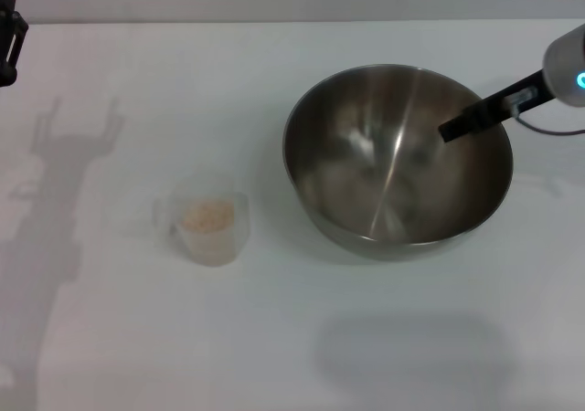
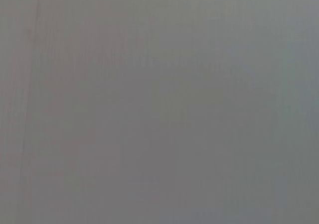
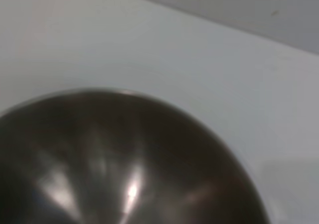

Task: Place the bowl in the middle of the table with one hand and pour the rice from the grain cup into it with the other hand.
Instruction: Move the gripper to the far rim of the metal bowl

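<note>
While my left hand (image 1: 7, 36) hangs parked at the bench's (image 1: 110, 338) far left edge, spread open, the grain cup (image 1: 212, 227) of rice (image 1: 207, 216) stands untouched well apart from it, left of the bowl (image 1: 397, 162). At the right, my right hand (image 1: 457, 126) reaches over the steel bowl's far right rim, one dark finger inside; I cannot tell its grip. I judge a weak pinch could let the slick rim slip, sliding the bowl into the cup.

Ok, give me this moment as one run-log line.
bowl: right of centre, empty | right end effector: over bowl's right rim | grain cup: upright, rice inside | left end effector: table's far-left edge
</note>
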Controlling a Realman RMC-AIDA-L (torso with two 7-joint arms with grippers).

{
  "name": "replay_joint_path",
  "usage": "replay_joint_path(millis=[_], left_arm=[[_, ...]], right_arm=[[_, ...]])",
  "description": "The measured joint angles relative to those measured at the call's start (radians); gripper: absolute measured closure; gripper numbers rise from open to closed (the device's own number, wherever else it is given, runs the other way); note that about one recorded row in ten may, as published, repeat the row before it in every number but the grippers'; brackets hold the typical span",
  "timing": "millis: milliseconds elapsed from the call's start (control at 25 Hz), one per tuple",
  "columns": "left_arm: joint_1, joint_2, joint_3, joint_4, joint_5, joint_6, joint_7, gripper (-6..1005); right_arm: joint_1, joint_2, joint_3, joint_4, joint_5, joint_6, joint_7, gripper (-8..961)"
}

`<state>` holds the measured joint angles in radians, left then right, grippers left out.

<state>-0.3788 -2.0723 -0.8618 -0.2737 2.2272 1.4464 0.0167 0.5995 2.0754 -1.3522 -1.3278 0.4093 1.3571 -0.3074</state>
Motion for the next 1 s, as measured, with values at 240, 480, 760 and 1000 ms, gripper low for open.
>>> replay_joint_path(millis=[240,480,760,1000], left_arm=[[0.000,-0.001,0.000,0.001,0.000,0.000,0.000,190],[0.000,-0.002,0.000,0.001,0.000,0.000,0.000,192],[0.001,-0.003,0.000,0.001,0.000,-0.001,0.000,195],[0.006,-0.003,0.000,0.001,0.000,-0.002,0.000,197]], right_arm=[[0.024,0.000,-0.024,0.075,0.001,-0.033,-0.007,255],[0.019,0.000,-0.015,0.084,0.011,-0.041,-0.019,367],[0.008,0.000,-0.019,0.079,0.013,-0.044,-0.040,555],[0.006,0.001,-0.013,0.075,0.014,-0.054,-0.048,792]])
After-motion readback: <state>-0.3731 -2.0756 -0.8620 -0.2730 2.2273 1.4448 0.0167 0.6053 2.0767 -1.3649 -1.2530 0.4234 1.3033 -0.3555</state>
